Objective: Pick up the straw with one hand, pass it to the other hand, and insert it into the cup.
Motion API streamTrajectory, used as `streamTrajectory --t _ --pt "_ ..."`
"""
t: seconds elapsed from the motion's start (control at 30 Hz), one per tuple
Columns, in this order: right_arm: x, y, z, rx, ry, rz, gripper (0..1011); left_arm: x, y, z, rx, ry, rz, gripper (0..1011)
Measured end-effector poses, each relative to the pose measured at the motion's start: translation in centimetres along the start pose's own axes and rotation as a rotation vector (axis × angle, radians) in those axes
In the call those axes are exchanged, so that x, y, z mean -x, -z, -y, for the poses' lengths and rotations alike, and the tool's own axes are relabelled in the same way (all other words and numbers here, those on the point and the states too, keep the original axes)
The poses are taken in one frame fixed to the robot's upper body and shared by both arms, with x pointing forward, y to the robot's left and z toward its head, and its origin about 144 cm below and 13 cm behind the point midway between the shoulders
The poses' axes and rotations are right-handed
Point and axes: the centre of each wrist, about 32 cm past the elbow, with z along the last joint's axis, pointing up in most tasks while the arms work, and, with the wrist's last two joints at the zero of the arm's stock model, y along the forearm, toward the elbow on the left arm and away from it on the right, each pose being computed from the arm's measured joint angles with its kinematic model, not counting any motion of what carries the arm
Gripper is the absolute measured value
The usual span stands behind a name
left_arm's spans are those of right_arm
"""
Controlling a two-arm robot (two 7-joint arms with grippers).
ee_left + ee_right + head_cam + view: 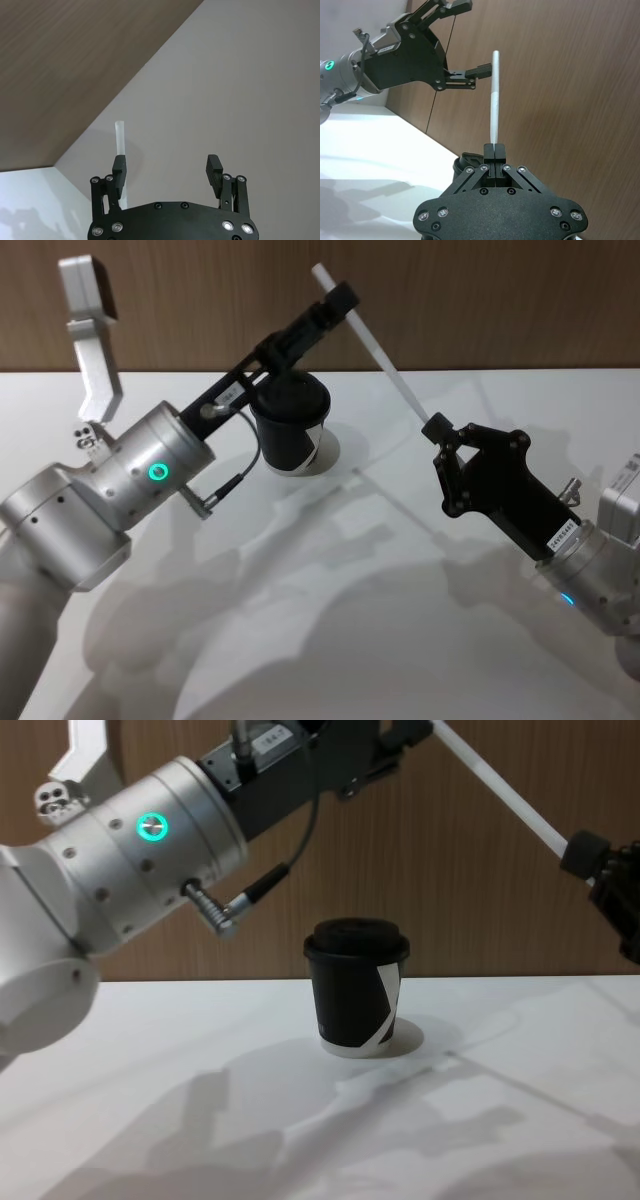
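So the straw (378,348) is up in the air, slanting from the right gripper (437,428), clamped tight on its lower end, up and left to the left gripper (338,300). That one's spread wide, with the straw's top against one finger. The cup (290,430) sits upright on the counter (350,620) underneath, lid on.

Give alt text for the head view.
The right gripper, jaws shut, holds the white straw by its lower end, tilted up toward the left gripper, whose jaws sit at its top end. The black lidded cup stands on the white table.
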Motion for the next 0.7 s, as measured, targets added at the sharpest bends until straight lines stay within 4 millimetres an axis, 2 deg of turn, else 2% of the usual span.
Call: streamTrajectory --t 0.37,0.7 --pt "0.0 0.0 0.0 0.000 0.000 0.000 6 -0.5 0.6 1.7 0.013 0.016 -0.062 1001" --pt "0.0 0.0 0.0 0.000 0.000 0.000 6 -0.6 0.8 1.9 0.016 0.013 -0.072 1002"
